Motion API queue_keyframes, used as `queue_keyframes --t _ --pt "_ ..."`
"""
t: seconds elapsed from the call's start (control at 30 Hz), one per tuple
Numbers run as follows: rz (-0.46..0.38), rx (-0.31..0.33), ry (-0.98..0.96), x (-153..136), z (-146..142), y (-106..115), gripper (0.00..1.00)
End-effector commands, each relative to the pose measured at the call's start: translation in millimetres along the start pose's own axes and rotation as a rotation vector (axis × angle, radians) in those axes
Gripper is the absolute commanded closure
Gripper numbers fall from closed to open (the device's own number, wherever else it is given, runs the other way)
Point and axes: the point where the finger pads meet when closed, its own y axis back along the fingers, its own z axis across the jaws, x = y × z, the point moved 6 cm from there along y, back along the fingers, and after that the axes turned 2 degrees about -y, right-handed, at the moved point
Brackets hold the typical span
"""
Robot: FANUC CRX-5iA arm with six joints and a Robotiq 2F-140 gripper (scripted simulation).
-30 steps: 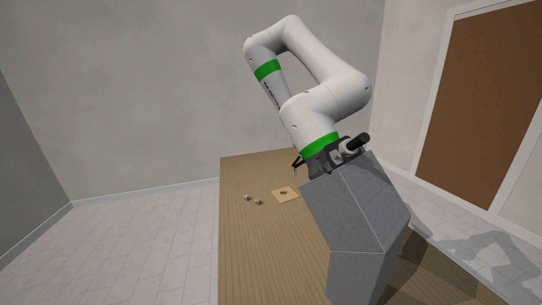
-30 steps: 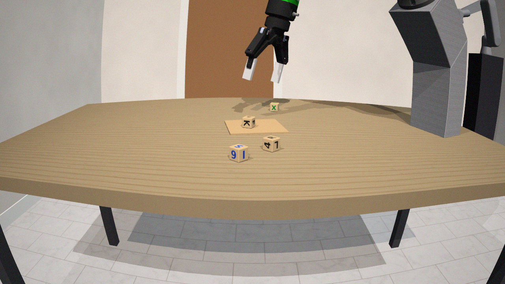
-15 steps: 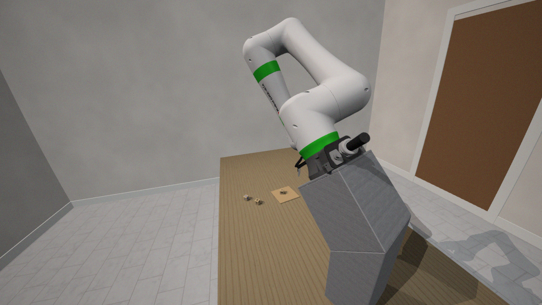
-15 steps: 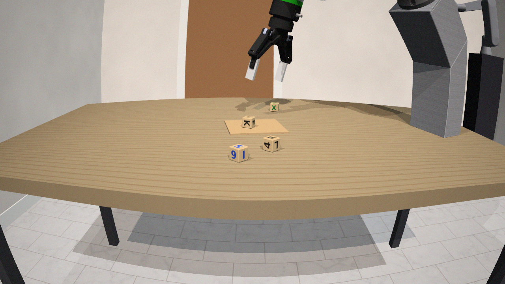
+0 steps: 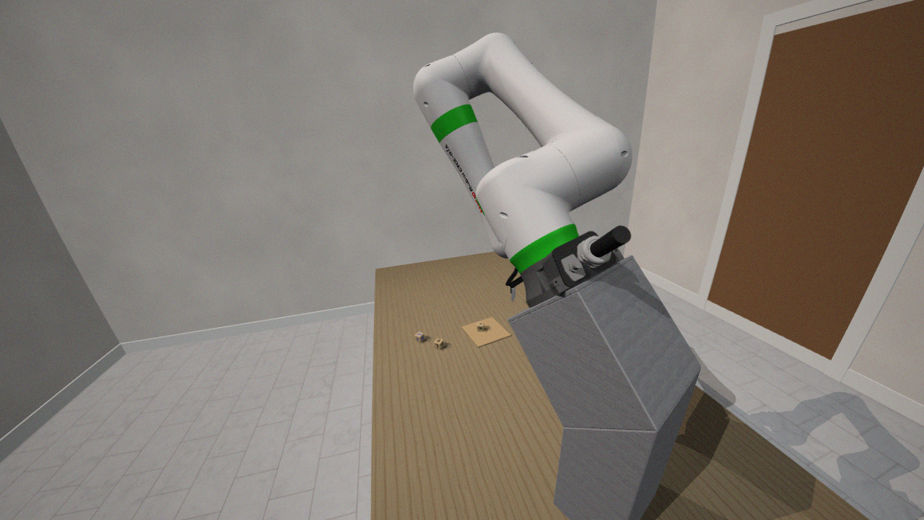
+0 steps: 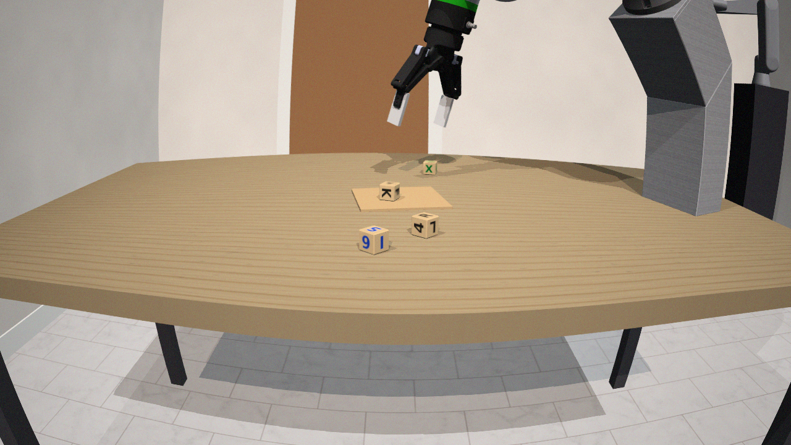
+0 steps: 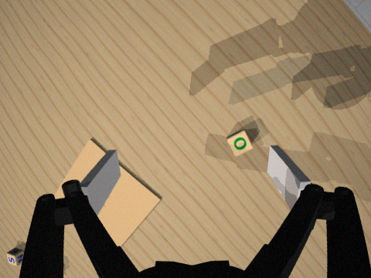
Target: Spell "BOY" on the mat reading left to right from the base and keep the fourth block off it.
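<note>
My gripper [image 6: 418, 122] [image 7: 192, 161] is open and empty, high above the table. A block with a green O on top [image 6: 429, 168] [image 7: 239, 143] stands off the mat, nearer the right finger in the wrist view; the exterior view shows its X side. The mat [image 6: 422, 200] [image 7: 127, 201] [image 5: 487, 337] lies flat. A black-lettered block [image 6: 389, 191] [image 5: 480, 326] stands on it, K on one side; its top is unreadable, and the left finger hides it in the wrist view. Another black-lettered block [image 6: 424, 225] [image 5: 439, 344] shows R on top. A blue-lettered block [image 6: 374, 240] [image 5: 419, 336] [image 7: 15, 256] shows S on top.
The wooden table [image 5: 419, 420] [image 6: 221, 243] bears the mat and blocks. The robot's grey pedestal [image 5: 607, 362] [image 6: 675, 149] stands at the right in the exterior view. Arm shadows fall around the O block.
</note>
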Motion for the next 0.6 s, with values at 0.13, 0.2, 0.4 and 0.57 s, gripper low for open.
queue_keyframes --t 0.13,0.2,0.4,0.57 --pt "0.027 -0.028 -0.019 1 12 2 0.0" --pt "0.027 -0.028 -0.019 1 12 2 0.0" --pt "0.051 -0.055 -0.038 2 24 4 0.0" --pt "0.051 -0.055 -0.038 2 24 4 0.0"
